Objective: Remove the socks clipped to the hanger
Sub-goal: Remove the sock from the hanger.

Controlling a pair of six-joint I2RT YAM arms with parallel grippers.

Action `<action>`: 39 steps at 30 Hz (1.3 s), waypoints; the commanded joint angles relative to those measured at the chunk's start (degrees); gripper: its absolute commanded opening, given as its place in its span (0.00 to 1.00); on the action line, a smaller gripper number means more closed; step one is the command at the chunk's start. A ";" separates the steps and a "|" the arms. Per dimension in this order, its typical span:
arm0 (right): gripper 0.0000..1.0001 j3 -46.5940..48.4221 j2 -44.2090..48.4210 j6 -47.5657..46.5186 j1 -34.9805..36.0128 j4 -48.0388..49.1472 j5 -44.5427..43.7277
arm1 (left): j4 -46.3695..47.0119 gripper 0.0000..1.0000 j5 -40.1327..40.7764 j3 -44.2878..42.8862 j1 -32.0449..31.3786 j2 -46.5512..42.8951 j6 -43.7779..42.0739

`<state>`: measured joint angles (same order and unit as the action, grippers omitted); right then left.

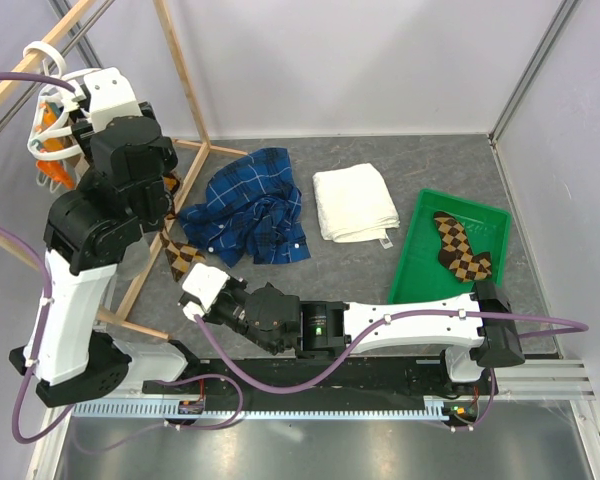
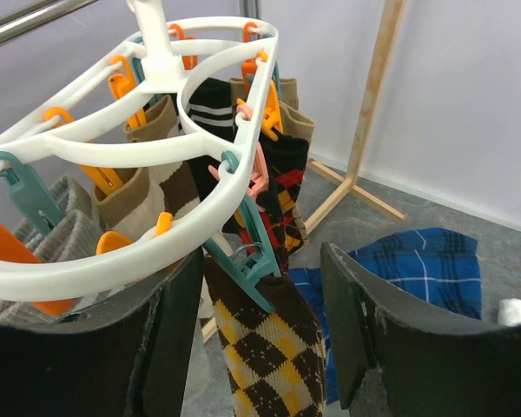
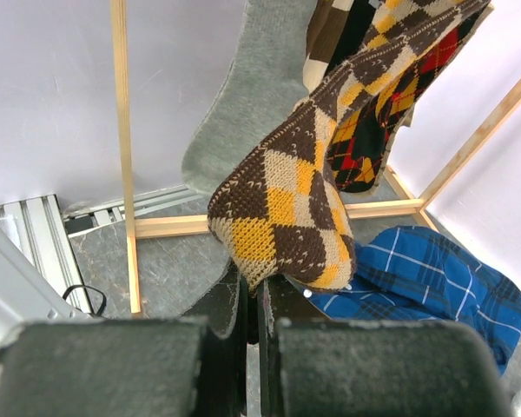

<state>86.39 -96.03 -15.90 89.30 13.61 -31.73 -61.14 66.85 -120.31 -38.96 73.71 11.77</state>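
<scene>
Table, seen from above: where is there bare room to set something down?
Bare grey table runs along the back wall behind the white towel and green tray, plus a patch in front of the towel. The left, by the blue shirt, hanger and rack, is crowded.

Hemmed in on the left by wooden rack poles (image 2: 375, 87) and overhead by the white hanger ring (image 2: 113, 262) with its dangling clips (image 2: 247, 252). Packed tight below with socks (image 2: 269, 347), hardly a gap between. Open over bare table (image 1: 410, 160) beyond the towel (image 1: 353, 203) and between towel and tray (image 1: 420, 262); blocked nearer the rack by the crumpled shirt (image 1: 250, 210).
</scene>
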 commanded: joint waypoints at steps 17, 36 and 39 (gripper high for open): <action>0.00 -1.13 3.30 0.34 0.35 3.52 0.70 | 12.19 0.48 7.68 6.67 0.64 -1.03 -10.71; 0.00 -3.24 4.00 1.39 0.00 2.92 -4.46 | 14.74 0.07 -3.80 7.20 0.73 -4.54 -8.61; 0.00 -7.62 7.34 4.73 -1.75 2.04 -8.78 | 14.65 0.29 -10.74 7.63 0.64 -5.68 -8.95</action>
<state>82.76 -94.00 -15.00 89.03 15.66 -33.82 -49.15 65.93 -112.88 -38.30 70.11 3.51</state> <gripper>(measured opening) 0.022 0.204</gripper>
